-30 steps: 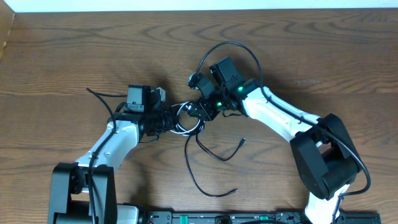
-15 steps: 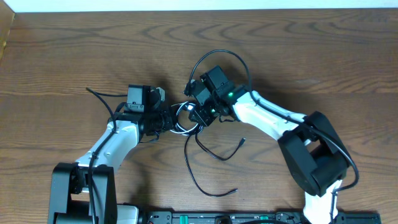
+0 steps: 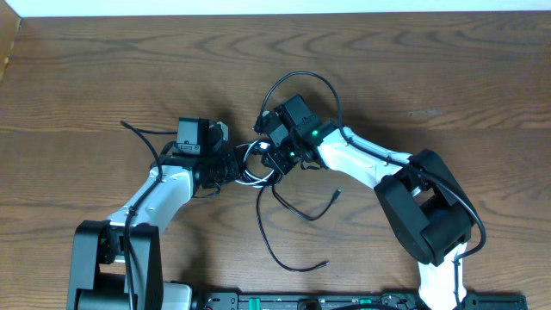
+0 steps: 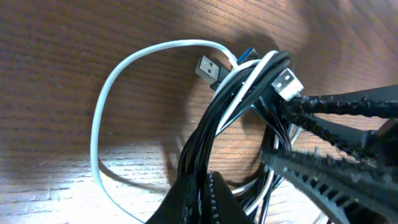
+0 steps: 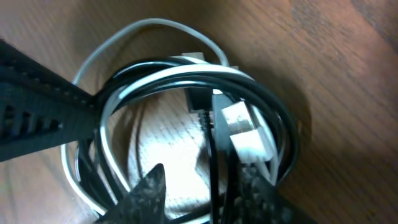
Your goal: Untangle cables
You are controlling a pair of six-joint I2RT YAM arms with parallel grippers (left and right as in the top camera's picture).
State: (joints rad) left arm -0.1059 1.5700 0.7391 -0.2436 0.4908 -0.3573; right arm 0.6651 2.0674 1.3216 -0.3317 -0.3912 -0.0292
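The cables [image 3: 256, 164] lie in a knot at the table's middle: black strands [image 4: 217, 118] wound with a white loop [image 4: 102, 112], a silver plug [image 4: 210, 67] and a white plug [image 4: 287, 84] sticking out. My left gripper [image 3: 238, 169] [image 4: 202, 199] is shut on the black bundle from the left. My right gripper [image 3: 274, 158] [image 5: 202, 193] reaches into the knot from the right, its jaws apart with one black strand [image 5: 213, 168] running between them, next to a white connector [image 5: 245, 134]. Two black tails [image 3: 271, 245] trail toward the front.
A thick black wire [image 3: 306, 77] arches over the right wrist. Another wire [image 3: 133, 129] sticks out behind the left arm. The arms' base rail [image 3: 301, 301] runs along the front edge. The left finger [image 5: 37, 106] crosses the right wrist view.
The right arm has swung left, its elbow and wrist closer to the knot, and its jaws have narrowed slightly. The left arm has held still on the bundle.
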